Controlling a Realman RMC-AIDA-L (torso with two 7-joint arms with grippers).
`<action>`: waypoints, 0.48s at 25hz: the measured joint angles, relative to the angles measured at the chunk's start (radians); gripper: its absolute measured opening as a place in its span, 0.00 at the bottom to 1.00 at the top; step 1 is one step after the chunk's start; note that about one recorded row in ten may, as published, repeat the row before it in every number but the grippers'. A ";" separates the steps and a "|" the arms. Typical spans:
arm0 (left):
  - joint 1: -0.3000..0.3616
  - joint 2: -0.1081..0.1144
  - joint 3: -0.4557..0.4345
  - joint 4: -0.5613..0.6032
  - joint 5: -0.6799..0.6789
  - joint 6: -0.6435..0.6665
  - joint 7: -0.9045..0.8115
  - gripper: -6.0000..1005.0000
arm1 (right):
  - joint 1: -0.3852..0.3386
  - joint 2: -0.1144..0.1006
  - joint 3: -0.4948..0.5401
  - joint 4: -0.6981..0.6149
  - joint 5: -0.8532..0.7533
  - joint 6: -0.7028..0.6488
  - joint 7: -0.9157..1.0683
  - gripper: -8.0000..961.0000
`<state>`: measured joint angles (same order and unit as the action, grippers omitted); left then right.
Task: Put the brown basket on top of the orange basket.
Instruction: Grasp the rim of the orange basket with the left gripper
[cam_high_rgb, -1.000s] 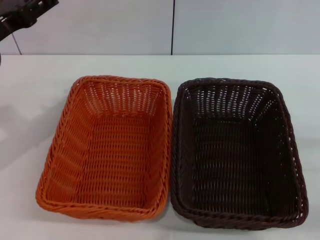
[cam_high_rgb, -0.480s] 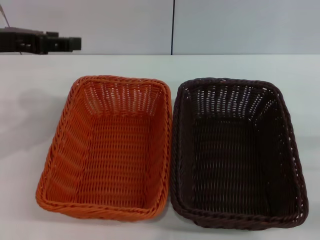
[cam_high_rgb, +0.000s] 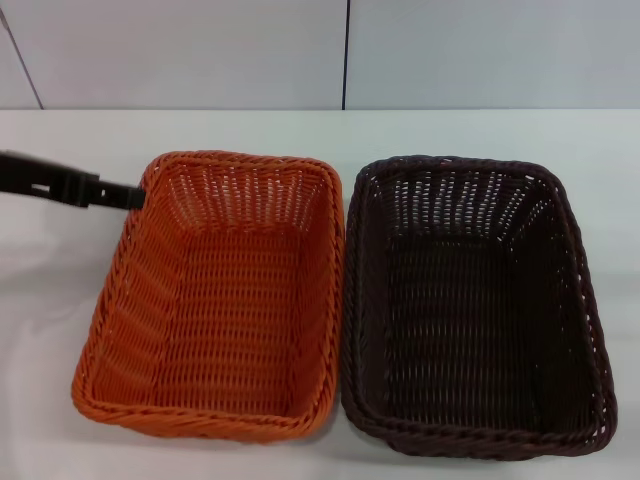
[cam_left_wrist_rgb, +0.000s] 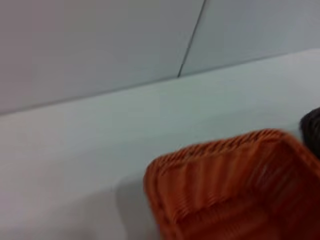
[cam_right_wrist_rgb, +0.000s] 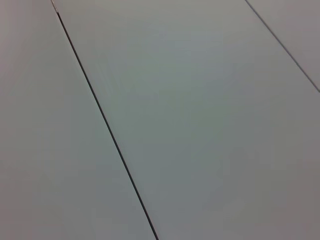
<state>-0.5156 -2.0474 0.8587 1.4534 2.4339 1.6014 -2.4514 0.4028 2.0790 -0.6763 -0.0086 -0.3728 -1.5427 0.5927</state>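
The orange basket (cam_high_rgb: 212, 300) fills the centre-left of the head view, the brown basket (cam_high_rgb: 473, 305) the centre-right; both stand on the white table (cam_high_rgb: 60, 300), their long rims side by side and about touching. The left gripper (cam_high_rgb: 125, 195) reaches in from the left edge, its tip just beside the orange basket's upper-left corner; whether its jaws are parted cannot be told. Bare tabletop lies left of and behind the baskets. No writing shows anywhere.

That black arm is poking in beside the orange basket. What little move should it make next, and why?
Probably ease in to the orange basket's rim to grip it, since the open claw has come down right beside it. The left claw sits at the orange basket's far left corner, and both baskets rest side by side on the table.
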 joint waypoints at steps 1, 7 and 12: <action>0.002 -0.003 -0.002 -0.004 0.018 -0.003 0.000 0.70 | -0.001 0.000 0.000 0.000 0.000 0.001 0.000 0.53; 0.023 -0.007 -0.006 -0.044 0.057 -0.009 -0.014 0.70 | -0.003 0.001 0.000 0.001 0.000 0.011 -0.001 0.53; 0.046 -0.007 -0.003 -0.077 0.058 -0.014 -0.012 0.70 | -0.003 0.001 0.000 0.001 0.000 0.011 -0.001 0.53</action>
<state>-0.4698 -2.0544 0.8557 1.3762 2.4916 1.5877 -2.4636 0.3993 2.0801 -0.6765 -0.0076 -0.3728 -1.5318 0.5920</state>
